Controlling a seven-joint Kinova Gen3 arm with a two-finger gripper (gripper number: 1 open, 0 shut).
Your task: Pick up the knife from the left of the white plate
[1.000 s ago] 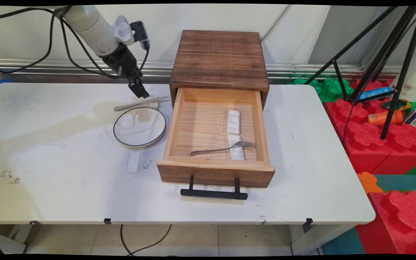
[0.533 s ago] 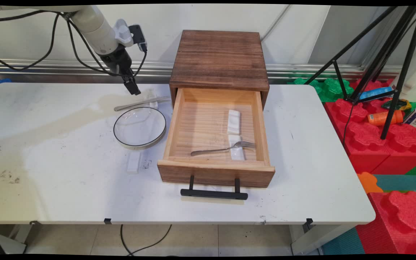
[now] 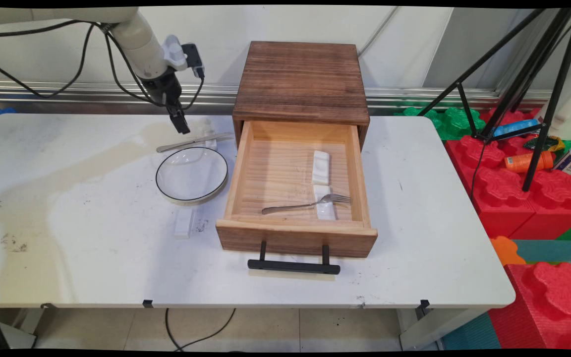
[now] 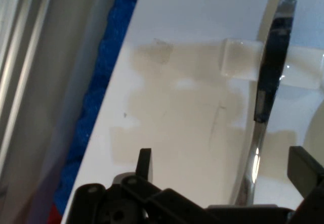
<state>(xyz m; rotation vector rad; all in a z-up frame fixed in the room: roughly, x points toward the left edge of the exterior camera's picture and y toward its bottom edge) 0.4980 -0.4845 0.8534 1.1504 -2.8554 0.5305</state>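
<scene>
While it hangs above the far left part of the white surface (image 3: 92,223), the tool (image 3: 182,125) has its two black fingers (image 4: 145,164) set well apart with nothing between them. Just below and in front of the tool lies a metal knife (image 3: 194,142), its blade end propped on a small white rest (image 3: 209,141); the hand view shows the knife (image 4: 268,87) running lengthwise between the spread fingers, nearer the one at the picture's right, and crossing the rest (image 4: 242,58) beyond them. The tool does not touch the knife.

Nearer the camera than the tool, just past the knife, sits a round white plate with a dark rim (image 3: 191,175), and a second small white rest (image 3: 184,222) lies on the surface beyond that. Off to the tool's side, away from the arm, stands a dark wooden box (image 3: 301,82) with its pale drawer (image 3: 295,238) pulled out. Inside the drawer a fork (image 3: 305,204) lies with its tines on a white rest (image 3: 324,202), and another white rest (image 3: 320,167) lies just behind that one.
</scene>
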